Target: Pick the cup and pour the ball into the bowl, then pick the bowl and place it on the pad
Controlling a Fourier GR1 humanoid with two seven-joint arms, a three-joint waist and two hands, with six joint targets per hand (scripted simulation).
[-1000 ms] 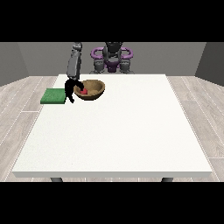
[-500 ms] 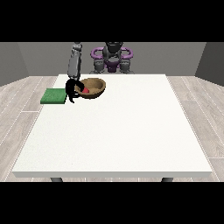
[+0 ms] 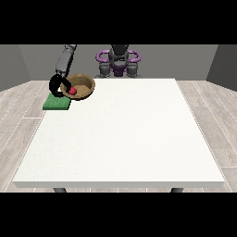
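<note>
- The white table point(image 3: 125, 134) fills most of the view.
- The green pad point(image 3: 55, 103) lies at its far corner, at the view's left.
- The brown bowl point(image 3: 82, 85), tilted, is held up off the table beside the pad.
- The hand at the view's left point(image 3: 56, 86) curls round the bowl's rim.
- A red ball point(image 3: 72, 91) rests inside the bowl.

One camera only, the front view. It stands across the table point(image 3: 120, 139) from the robot point(image 3: 118, 60), raised, looking down and toward it. It sits well back: the whole tabletop fits, the robot small at the top, floor at both sides.
</note>
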